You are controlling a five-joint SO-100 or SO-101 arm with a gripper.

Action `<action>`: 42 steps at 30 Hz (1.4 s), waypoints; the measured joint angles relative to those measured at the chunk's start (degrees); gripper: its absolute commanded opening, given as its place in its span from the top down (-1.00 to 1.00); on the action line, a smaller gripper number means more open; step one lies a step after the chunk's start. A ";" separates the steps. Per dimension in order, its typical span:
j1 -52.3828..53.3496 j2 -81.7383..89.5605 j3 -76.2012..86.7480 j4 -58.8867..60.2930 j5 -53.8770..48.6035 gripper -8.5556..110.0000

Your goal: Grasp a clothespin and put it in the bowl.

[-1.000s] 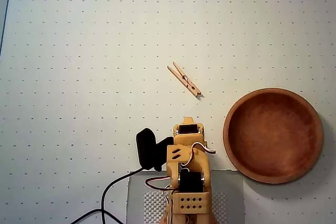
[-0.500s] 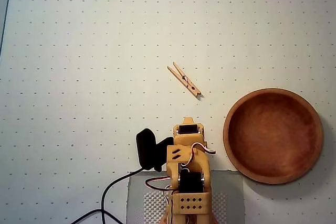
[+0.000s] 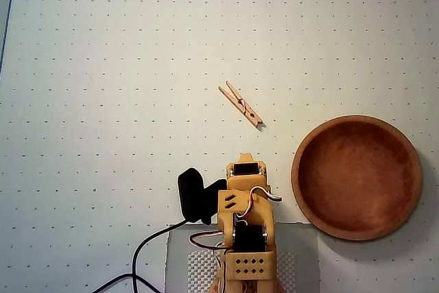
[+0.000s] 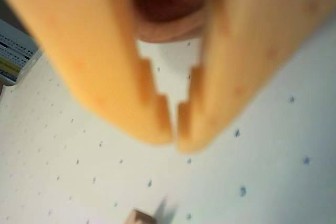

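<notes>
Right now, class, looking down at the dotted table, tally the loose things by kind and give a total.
Small light-wood spring clothespin: 1
Large round reddish-brown wooden bowl: 1
Total: 2

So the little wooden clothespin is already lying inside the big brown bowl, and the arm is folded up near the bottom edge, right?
Not quite. In the overhead view the clothespin lies on the dotted white table, up and left of the bowl, apart from it; the bowl is empty. The arm is indeed folded up near the bottom edge.
</notes>
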 measured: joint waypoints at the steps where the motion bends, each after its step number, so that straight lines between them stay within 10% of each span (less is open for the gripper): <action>1: 0.00 0.00 -0.09 0.00 0.00 0.89; 15: -0.70 -9.58 -25.49 11.25 -16.87 0.89; 42: -6.06 -94.04 -79.45 32.17 -67.15 0.89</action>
